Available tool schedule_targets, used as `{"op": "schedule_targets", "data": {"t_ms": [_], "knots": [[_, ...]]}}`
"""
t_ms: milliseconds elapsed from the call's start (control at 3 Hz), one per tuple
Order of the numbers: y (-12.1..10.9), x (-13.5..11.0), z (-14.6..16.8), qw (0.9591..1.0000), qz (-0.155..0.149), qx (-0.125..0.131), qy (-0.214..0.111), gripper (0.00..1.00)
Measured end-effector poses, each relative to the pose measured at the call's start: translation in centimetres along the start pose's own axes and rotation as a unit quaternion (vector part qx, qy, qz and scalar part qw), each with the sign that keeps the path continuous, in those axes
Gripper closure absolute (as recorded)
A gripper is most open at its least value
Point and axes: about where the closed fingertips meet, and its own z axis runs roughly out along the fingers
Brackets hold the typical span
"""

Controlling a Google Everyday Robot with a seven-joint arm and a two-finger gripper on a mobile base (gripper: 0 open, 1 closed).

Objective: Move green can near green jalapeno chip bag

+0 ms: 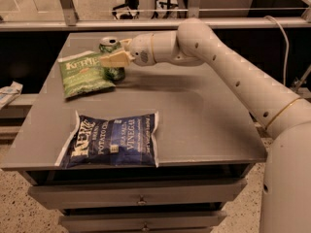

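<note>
End effector at cylindrical green can beside flat green bag.

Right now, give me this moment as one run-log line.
gripper: at green can | green can: upright on table, beside green jalapeno chip bag | blue chip bag: front of table

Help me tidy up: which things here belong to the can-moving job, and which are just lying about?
Job: green can; green jalapeno chip bag; gripper, at the can.
Lying about: blue chip bag, near the table front edge.
</note>
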Motion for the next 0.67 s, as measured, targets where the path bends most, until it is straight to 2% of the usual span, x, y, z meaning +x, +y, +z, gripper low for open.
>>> {"op": "schedule_targets", "data": {"t_ms": [333,667], "knots": [[0.00,-0.05,-0.01,1.0000,0.000,0.000,0.000,0.15],[-0.18,-0.93,-0.98,0.9998,-0.002,-0.014,-0.013,0.00]]}}
